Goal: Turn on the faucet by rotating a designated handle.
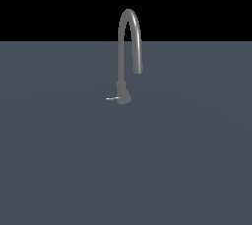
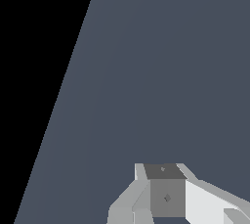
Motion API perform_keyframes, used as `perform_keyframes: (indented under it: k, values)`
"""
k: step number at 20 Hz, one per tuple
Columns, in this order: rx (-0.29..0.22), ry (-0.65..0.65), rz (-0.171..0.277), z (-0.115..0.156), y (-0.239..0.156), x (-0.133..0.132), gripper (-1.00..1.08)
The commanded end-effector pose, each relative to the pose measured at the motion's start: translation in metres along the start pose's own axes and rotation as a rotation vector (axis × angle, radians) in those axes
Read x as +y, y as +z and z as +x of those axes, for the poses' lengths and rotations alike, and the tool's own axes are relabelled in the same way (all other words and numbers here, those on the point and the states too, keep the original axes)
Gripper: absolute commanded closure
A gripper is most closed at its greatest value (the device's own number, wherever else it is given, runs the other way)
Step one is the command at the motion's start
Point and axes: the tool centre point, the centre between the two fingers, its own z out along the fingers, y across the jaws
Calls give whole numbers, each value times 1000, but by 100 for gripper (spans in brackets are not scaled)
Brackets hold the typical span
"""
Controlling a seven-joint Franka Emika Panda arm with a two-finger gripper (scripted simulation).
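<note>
Fingers (image 2: 166,193) of the gripper (image 2: 163,196) appear in the wrist view only as a cluster of pale and grey blocks, and whether they stand parted or closed cannot be told from it; nothing is seen held between them. No arm or gripper appears in the exterior view. In that view the faucet (image 1: 127,54) stands upright on the flat slate-blue surface (image 1: 59,160), nearer its far edge than its near edge and about midway between the side edges, its spout turned down toward the exterior view's right. The handle (image 1: 112,98) projects from the rounded base toward the exterior view's left, thin and short. The wrist camera sees only bare surface and the black void past one edge; neither faucet nor handle is in its sight. Judged risk: the handle is slight and sits hard against the base, so an approach could strike the arched tube or base instead, or the fingers could slip off the lever tip without turning it. No other object is visible and nothing obstructs the handle.
</note>
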Motion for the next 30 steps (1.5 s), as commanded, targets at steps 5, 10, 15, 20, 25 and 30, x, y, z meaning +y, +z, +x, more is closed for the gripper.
perform_keyframes:
  k: [5,10,15,20,25,30]
  values:
    - [93,4,262,18,-21,-11,108]
    - [164,28,457,34,-40,-11,108]
    - [235,73,647,52,-58,-2,108]
    - [307,140,827,71,-73,16,108]
    - [379,230,994,91,-83,44,108]
    - [451,344,1146,111,-86,81,108]
